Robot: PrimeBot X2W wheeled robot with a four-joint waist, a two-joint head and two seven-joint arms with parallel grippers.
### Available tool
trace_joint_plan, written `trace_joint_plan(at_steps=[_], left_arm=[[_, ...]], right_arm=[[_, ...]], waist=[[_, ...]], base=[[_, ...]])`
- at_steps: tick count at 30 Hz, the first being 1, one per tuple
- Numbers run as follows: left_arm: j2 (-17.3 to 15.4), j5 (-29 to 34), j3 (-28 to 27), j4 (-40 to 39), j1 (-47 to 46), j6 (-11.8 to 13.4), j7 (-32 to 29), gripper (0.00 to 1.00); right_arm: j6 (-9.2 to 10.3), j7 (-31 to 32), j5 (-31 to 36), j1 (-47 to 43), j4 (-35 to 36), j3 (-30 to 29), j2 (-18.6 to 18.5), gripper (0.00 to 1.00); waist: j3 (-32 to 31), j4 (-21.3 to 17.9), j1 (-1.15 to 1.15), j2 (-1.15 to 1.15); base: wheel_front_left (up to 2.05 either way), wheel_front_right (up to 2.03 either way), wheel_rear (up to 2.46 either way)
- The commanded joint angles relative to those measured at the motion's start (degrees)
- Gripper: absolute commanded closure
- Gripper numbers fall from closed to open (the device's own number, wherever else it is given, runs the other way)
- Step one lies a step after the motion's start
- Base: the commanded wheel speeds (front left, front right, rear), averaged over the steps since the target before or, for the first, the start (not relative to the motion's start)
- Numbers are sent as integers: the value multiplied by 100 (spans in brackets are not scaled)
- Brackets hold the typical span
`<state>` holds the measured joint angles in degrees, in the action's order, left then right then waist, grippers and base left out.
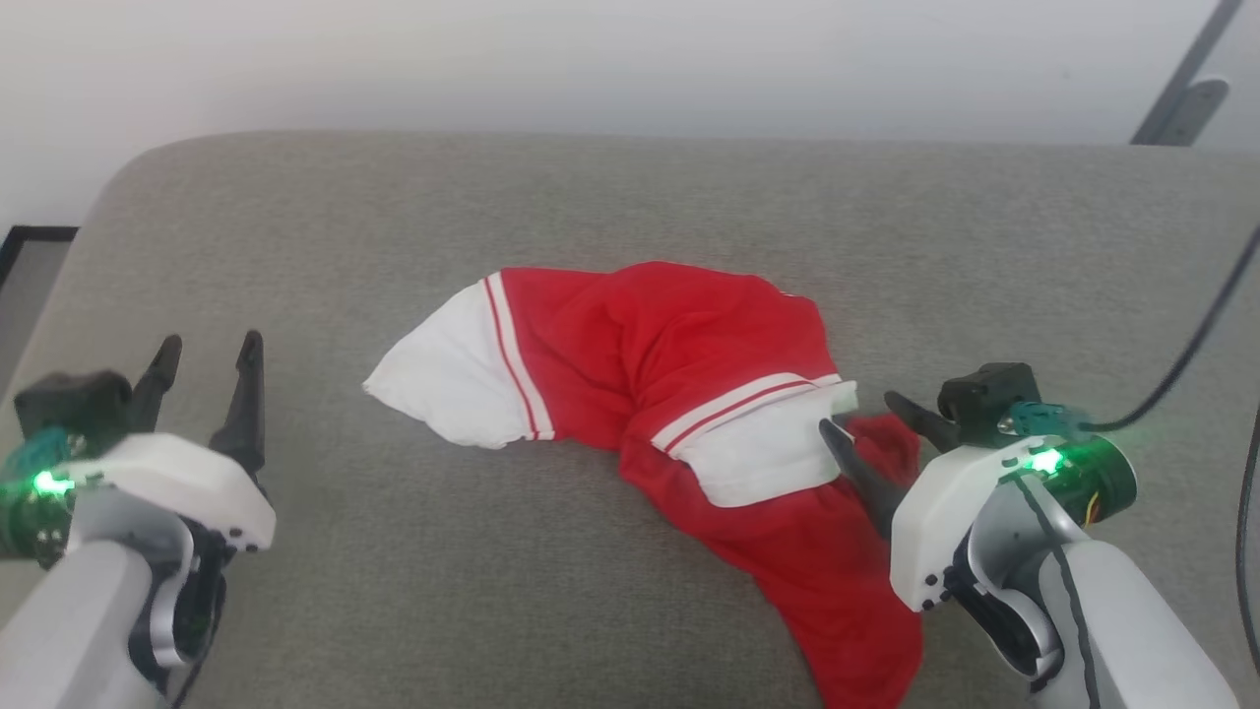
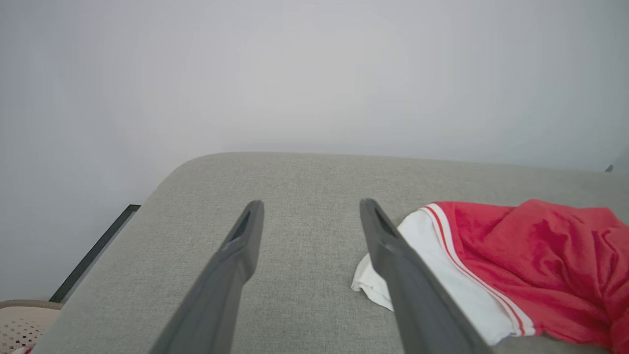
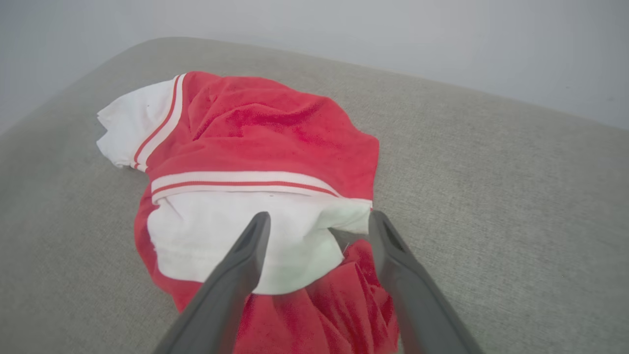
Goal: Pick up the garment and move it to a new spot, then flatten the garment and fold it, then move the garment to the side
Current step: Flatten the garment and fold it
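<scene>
The garment [image 1: 689, 364] lies crumpled on the grey cushion [image 1: 630, 197], red with white panels and red-white striped trim; its numerals are hidden. A red tail of it runs toward the front edge. My right gripper [image 1: 864, 418] is open just above the garment's right side, its fingers straddling a white panel [image 3: 236, 231] and red folds [image 3: 334, 305]. My left gripper [image 1: 209, 355] stands open over bare cushion to the garment's left, apart from it. In the left wrist view the white end of the garment [image 2: 422, 255] lies beside the right finger [image 2: 393, 255].
The cushion ends in a rounded back-left corner [image 1: 138, 167] against a pale wall. A black cable [image 1: 1191, 345] hangs at the right by my right arm. A dark strip [image 2: 93, 250] and a perforated beige object [image 2: 19, 329] lie off the cushion's left side.
</scene>
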<state>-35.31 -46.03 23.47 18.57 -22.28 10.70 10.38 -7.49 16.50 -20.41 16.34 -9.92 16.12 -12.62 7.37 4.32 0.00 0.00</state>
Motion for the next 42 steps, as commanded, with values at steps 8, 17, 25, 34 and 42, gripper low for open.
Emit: trace_joint_plan(at_steps=[8, 17, 25, 34, 42], left_arm=[[333, -96, -409, -276, 688, 11, 449, 0], [920, 292, -1141, -328, 1033, -239, 485, 0], [1376, 656, -1764, -211, 1240, -607, 487, 0], [1659, 1006, -2214, -86, 1327, -941, 487, 0], [1820, 1308, -2513, 46, 1287, -1206, 487, 0]], right_arm=[[-1, 759, -114, 93, -84, 115, -183, 0], [0, 1269, -126, 269, -271, 140, -302, 6], [0, 1426, -194, 320, -149, 134, -442, 100], [0, 1734, -376, 189, 446, -196, -710, 100], [0, 2056, -391, 118, 828, -1002, -1108, 100]], waist=[[82, 436, 0, 0], [239, 822, 0, 0], [280, 902, 0, 0], [256, 777, 0, 0], [219, 651, 0, 0]], base=[[0, 0, 0], [0, 0, 0], [0, 0, 0], [0, 0, 0], [0, 0, 0]])
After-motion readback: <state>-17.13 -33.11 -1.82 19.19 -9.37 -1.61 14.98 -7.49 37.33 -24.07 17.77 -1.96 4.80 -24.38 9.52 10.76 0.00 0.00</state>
